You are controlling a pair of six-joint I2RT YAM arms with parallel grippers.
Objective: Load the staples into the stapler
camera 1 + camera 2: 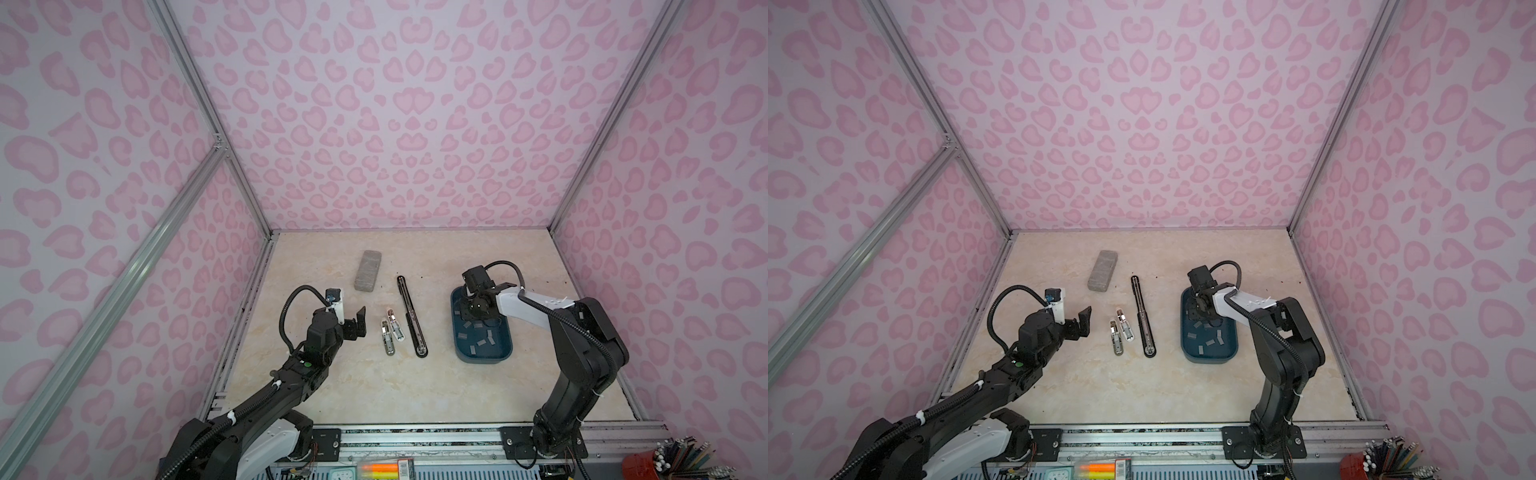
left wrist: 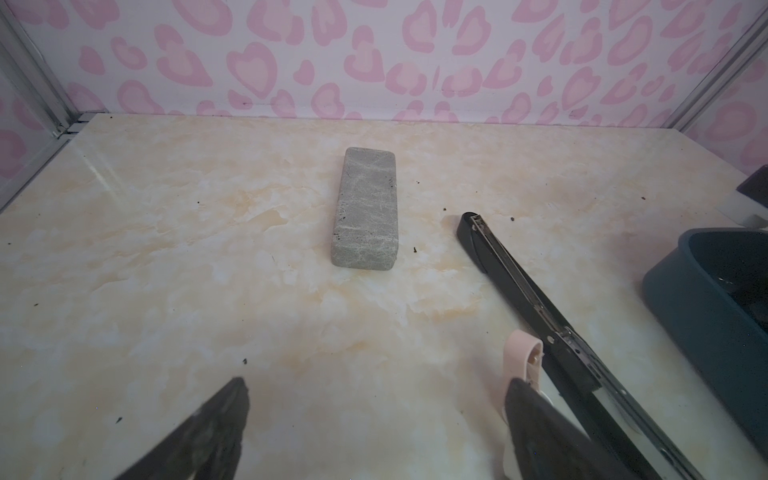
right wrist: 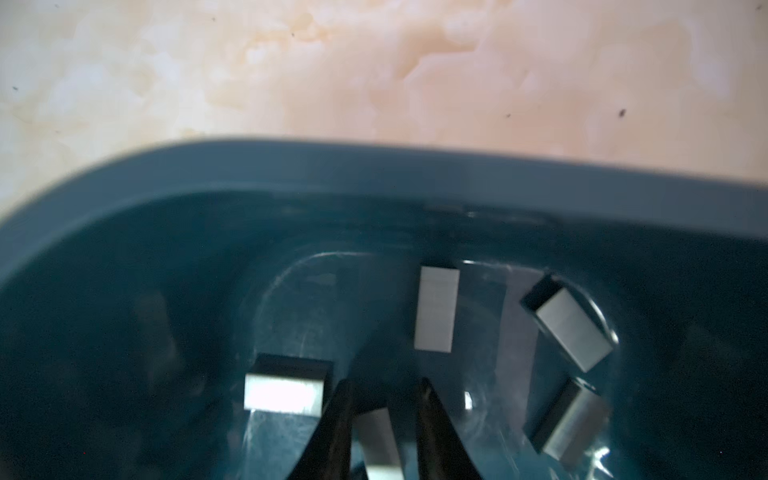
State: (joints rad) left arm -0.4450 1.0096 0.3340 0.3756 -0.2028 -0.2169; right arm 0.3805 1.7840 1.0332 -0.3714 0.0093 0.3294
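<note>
The left gripper (image 2: pixel 376 382) is hovering above the tabletop (image 1: pixel 374 395), to the left of the black stapler (image 1: pixel 410 316). Its fingers (image 2: pixel 216 428) are standing spread wide with nothing between them. A grey speckled block (image 1: pixel 368 270) is lying flat to the left of the stapler's far end, apart from it. Two small silvery pieces, one with a pale pink end and the other grey, are lying side by side just left of the stapler's near half, roughly parallel to it. Whether they are touching each other is hard to tell.

The stapler itself is lying opened out flat in one long line, its metal channel facing up. To the right of the stapler, and apart from it, a dark teal tray (image 1: pixel 484 358) is sitting on the table. The staples (image 3: pixel 436 307) are lying scattered on its floor as short grey strips. The right gripper (image 3: pixel 384 384) is reaching down into the tray's far end, level with the stapler's far half. Its fingers (image 3: pixel 436 424) are standing narrowly apart on either side of one staple strip (image 3: pixel 378 440). Whether they are pressing on it, I cannot tell.
</note>
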